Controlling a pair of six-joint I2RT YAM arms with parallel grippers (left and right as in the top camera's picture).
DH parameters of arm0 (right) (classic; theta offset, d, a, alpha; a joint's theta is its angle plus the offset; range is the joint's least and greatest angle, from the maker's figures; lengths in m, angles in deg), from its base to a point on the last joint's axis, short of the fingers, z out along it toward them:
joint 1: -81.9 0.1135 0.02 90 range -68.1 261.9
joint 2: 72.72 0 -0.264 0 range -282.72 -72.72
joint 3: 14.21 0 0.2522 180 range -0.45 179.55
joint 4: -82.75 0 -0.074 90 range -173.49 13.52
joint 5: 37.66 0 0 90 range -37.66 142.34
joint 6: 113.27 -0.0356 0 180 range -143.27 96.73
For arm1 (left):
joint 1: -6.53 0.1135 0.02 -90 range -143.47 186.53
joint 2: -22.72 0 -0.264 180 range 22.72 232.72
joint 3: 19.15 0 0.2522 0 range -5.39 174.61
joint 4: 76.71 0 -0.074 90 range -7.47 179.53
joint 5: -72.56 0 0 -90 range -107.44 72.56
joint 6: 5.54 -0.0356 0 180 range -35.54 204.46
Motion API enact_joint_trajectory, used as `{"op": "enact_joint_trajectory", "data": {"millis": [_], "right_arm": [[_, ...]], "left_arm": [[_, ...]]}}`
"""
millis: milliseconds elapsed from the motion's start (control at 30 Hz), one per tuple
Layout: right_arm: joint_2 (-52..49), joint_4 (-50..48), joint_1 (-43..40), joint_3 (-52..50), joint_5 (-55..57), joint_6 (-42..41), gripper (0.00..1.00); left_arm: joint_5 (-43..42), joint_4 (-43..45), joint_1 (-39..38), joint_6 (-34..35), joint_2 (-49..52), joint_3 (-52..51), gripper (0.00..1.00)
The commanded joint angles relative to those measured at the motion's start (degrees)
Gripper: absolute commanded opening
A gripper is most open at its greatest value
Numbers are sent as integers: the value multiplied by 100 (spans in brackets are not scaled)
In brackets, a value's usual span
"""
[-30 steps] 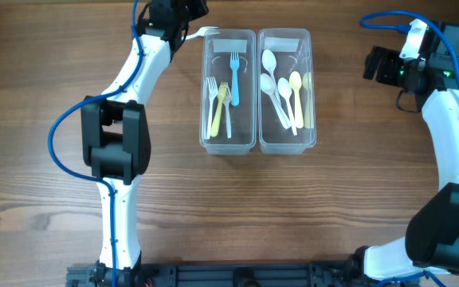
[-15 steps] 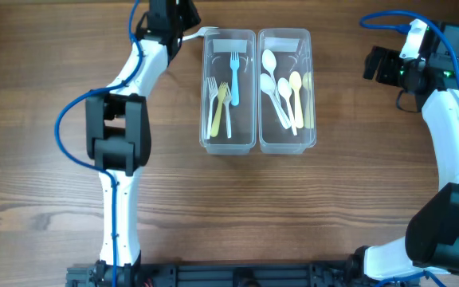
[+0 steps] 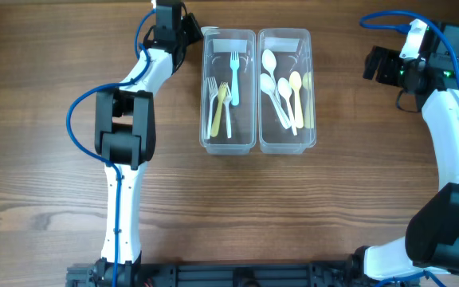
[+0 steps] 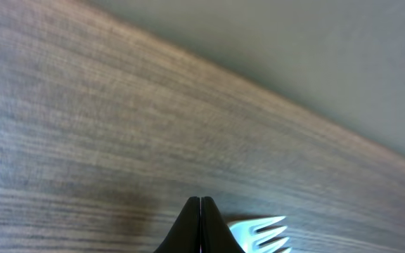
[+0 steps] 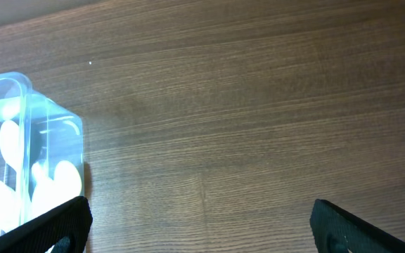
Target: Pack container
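White plastic, that's what shows first: a white fork (image 4: 262, 230), tines poking out just beside the tips of the left claw (image 4: 201, 211), which is pinched right down w/ no gap. Fork isn't held, just lying on the table, its handle hidden behind the fingers. From above, that claw hangs off the far-left corner of the container (image 3: 256, 119), near the rim but not over a tub yet. Makes sense: the left tub (image 3: 206, 96) is the fork side, w/ a blue fork (image 3: 234, 68) up top and a yellow fork (image 3: 222, 100) lower down beside a pale one, all lying lengthwise since the tub's longer than they are. So I'd guess this fork needs turning in line w/ the tub before it goes in, else it'll bridge the rim. Next over, the right tub (image 3: 312, 96) has the spoons (image 3: 281, 92), white and yellow, bowls toward the far end. Container sits mid-table (image 3: 293, 207), far half. Far right, the right claw (image 5: 202, 232) is spread as wide as it goes, nothing in it, parked well apart from the tubs, prob keeping clear.
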Motion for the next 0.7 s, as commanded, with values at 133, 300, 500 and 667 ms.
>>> {"op": "enact_joint_trajectory", "data": {"millis": [133, 300, 500, 667], "right_arm": [[76, -15, 24, 76, 37, 52, 100], [76, -15, 24, 76, 37, 55, 100], [76, -15, 24, 76, 37, 55, 100], [76, -15, 24, 76, 37, 52, 100]], "left_arm": [[-138, -219, 26, -181, 334, -9, 4], [-138, -540, 26, -184, 334, -9, 4], [-136, -1325, 26, -229, 334, -9, 4], [-136, -1989, 26, -282, 334, -9, 4]]}}
